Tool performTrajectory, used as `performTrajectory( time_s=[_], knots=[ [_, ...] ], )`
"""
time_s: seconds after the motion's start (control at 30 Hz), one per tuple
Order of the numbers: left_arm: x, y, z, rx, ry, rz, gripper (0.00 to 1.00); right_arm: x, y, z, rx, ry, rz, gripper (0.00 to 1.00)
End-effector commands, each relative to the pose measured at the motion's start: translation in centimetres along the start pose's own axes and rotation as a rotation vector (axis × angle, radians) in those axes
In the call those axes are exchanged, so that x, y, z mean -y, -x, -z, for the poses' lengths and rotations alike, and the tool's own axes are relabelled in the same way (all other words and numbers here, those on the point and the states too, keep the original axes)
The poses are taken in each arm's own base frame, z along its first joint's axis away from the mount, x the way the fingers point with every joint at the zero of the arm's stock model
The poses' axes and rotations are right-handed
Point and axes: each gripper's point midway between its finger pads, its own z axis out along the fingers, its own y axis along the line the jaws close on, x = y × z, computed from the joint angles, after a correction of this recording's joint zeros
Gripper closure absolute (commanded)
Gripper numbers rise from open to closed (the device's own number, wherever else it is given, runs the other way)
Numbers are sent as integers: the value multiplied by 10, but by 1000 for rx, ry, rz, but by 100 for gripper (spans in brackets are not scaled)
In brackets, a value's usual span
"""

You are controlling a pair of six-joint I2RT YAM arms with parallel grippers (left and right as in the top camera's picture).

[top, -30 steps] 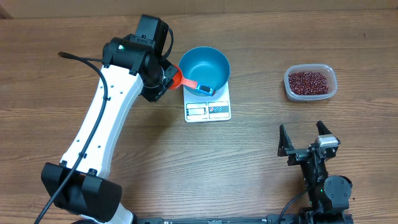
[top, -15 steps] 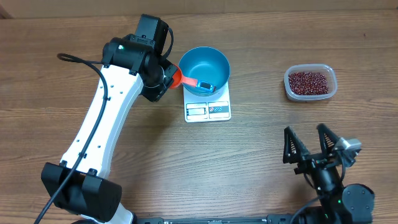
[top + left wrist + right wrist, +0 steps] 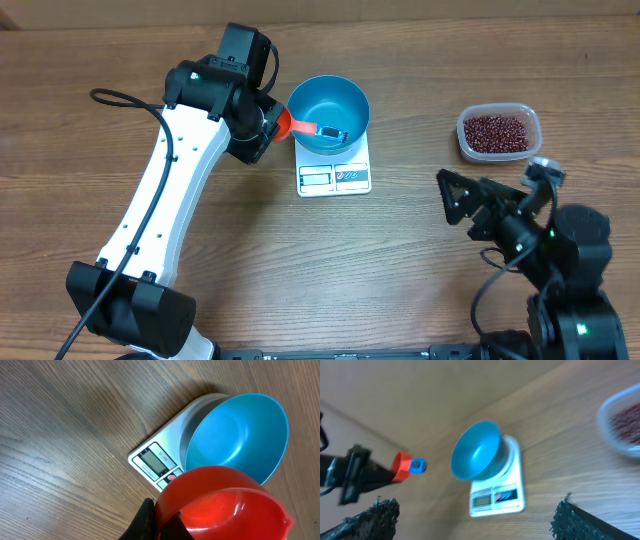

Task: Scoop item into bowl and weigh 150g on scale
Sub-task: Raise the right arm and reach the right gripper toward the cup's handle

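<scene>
The blue bowl is sitting on the white scale, showing bare walls inside. The beans are filling a clear tub on the worktop, well to the right. The left fingers are clenching a red scoop at the bowl's rim. The right fingers are standing released. The scale's display is too small to read.

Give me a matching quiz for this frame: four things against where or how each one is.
1 bowl
2 beans
3 scoop
4 right gripper

A in the tub
B on the scale
C open, holding nothing
D held by the left gripper

Pairs: 1-B, 2-A, 3-D, 4-C
</scene>
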Motion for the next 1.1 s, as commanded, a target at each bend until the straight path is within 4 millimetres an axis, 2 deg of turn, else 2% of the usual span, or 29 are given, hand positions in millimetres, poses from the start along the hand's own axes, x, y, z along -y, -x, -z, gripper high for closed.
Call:
performTrajectory(
  time_s=[0.0, 0.07, 0.23, 0.3, 0.47, 0.6, 0.7, 0.87, 1.07],
  knots=[
    [8, -1, 17, 12, -53, 29, 96, -33, -1, -14, -108, 175, -147, 0],
    [8, -1, 17, 12, -53, 46, 96, -28, -1, -25, -126, 158, -207, 0],
    [10, -7, 18, -28, -63, 83, 96, -11, -7, -54, -212, 91, -605, 0],
    [10, -7, 18, -28, -63, 98, 96, -9, -10, -64, -246, 92, -674, 0],
    [10, -10, 18, -43, -67, 122, 96, -33, -11, -83, -360, 261, -622, 0],
    [17, -25, 19, -128, -94, 115, 96, -49, -14, -95, -402, 366, -545, 0],
    [19, -34, 21, -183, -106, 112, 96, -55, -19, -100, -425, 397, -520, 3],
    [21, -44, 22, -214, -110, 99, 96, -64, -20, -101, -416, 439, -447, 3],
    [28, -71, 22, -233, -119, 29, 96, -71, -16, -99, -398, 473, -405, 3]
  ],
)
